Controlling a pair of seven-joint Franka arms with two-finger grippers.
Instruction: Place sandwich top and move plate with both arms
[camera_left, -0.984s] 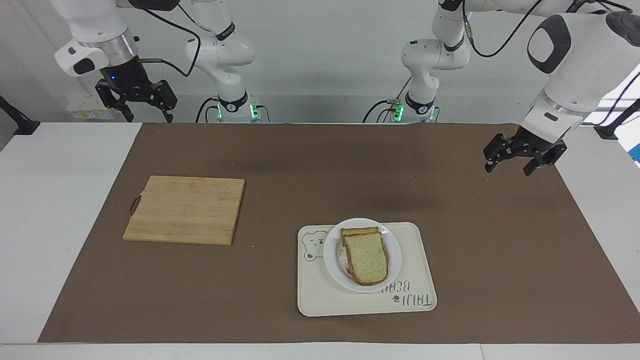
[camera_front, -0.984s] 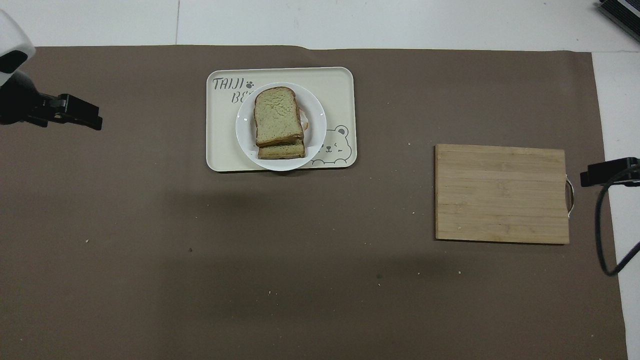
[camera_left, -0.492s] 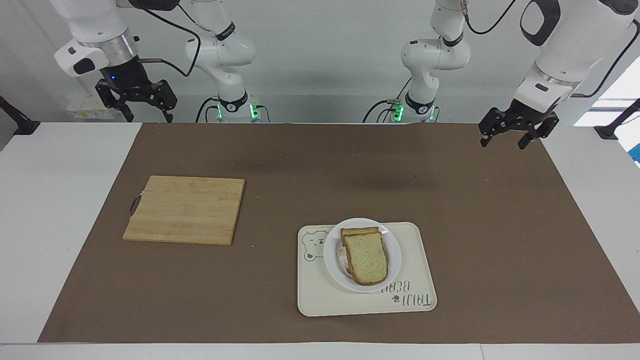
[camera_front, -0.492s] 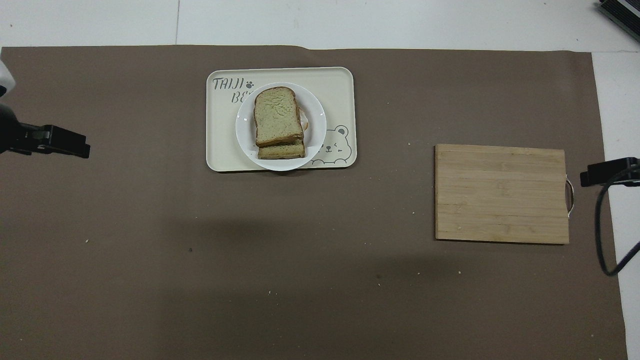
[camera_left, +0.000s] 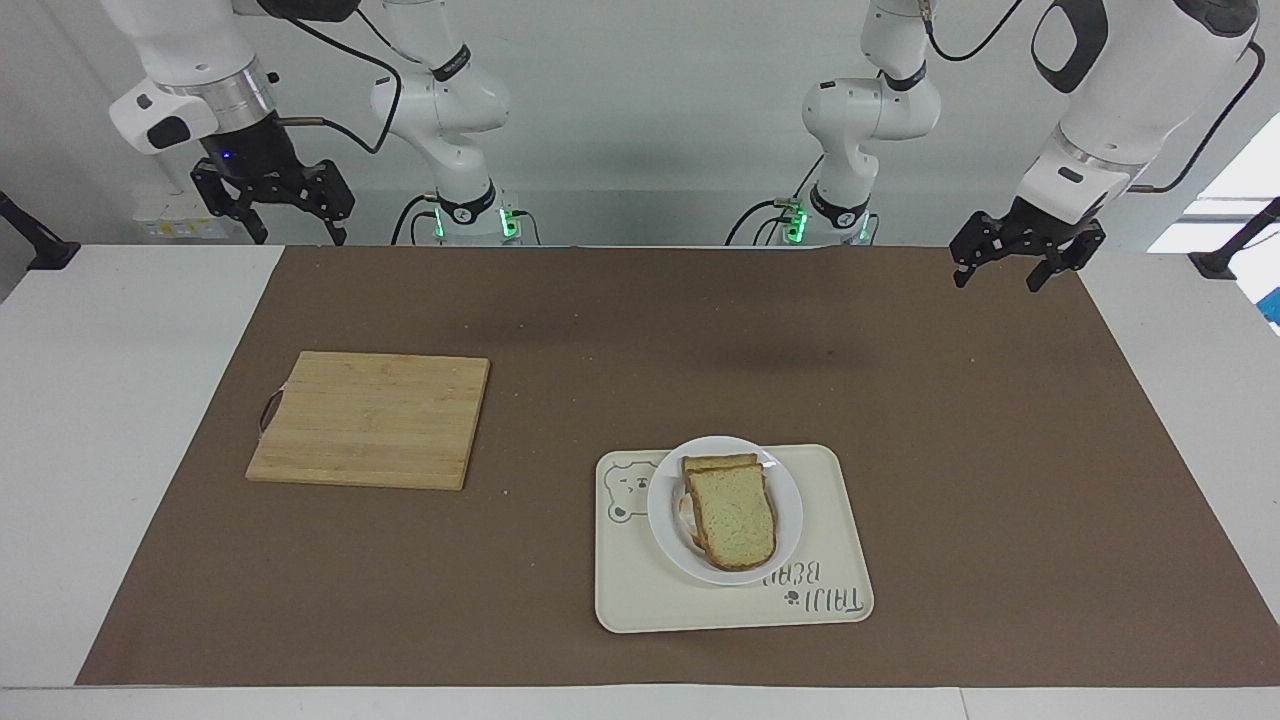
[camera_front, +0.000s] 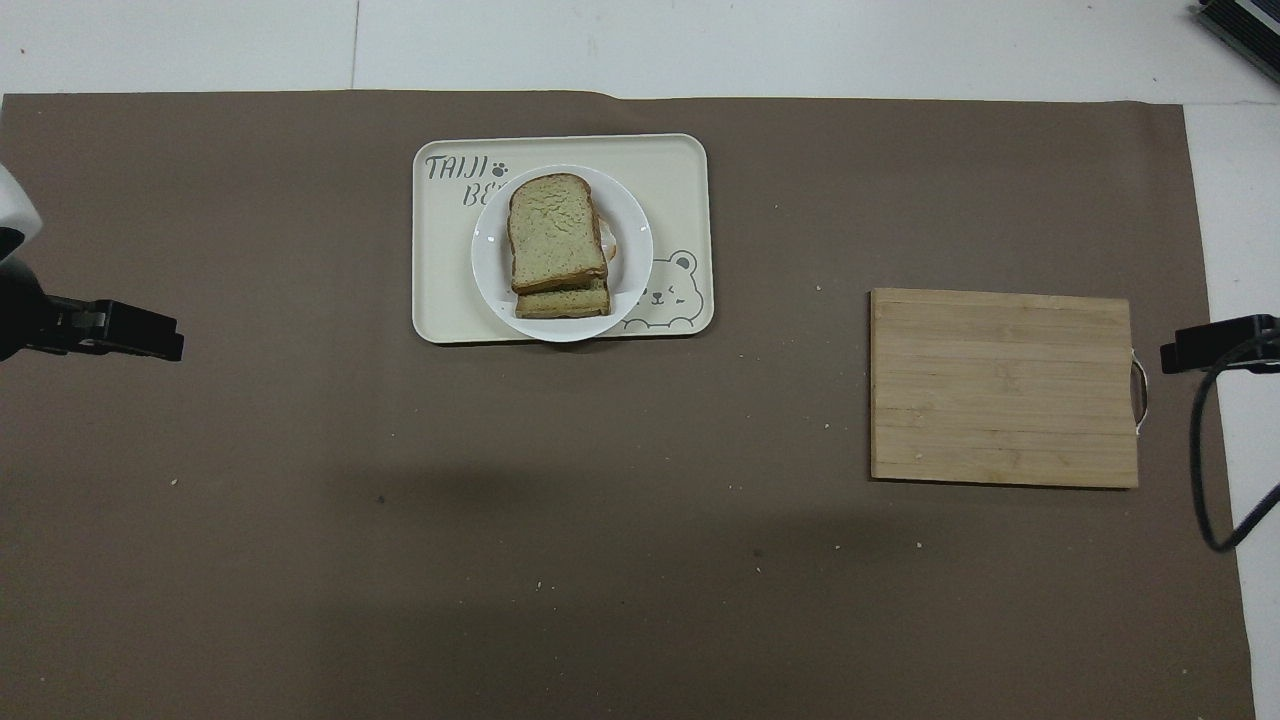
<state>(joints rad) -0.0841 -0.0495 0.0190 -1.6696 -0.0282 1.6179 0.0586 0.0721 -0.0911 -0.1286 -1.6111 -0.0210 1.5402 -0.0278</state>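
The sandwich top (camera_left: 736, 519) (camera_front: 555, 232), a pale green-crumbed slice with brown crust, lies on a lower slice on the small white plate (camera_left: 785, 500) (camera_front: 632, 245). The plate sits on the cream bear tray (camera_left: 640, 600) (camera_front: 440, 290). My left gripper (camera_left: 1000, 275) (camera_front: 150, 335) is open and empty, raised over the mat's edge at the left arm's end, well away from the plate. My right gripper (camera_left: 292, 235) is open and empty, raised above the table's edge at the right arm's end; in the overhead view only one fingertip (camera_front: 1215, 343) shows.
A bamboo cutting board (camera_left: 370, 418) (camera_front: 1003, 388) lies on the brown mat (camera_left: 640, 350) (camera_front: 640, 500) toward the right arm's end. A black cable (camera_front: 1205, 460) hangs beside the board at the mat's edge.
My left gripper has pulled back and risen from over the mat toward the robots' edge of the table. The right arm, the plate and the bread have not moved.
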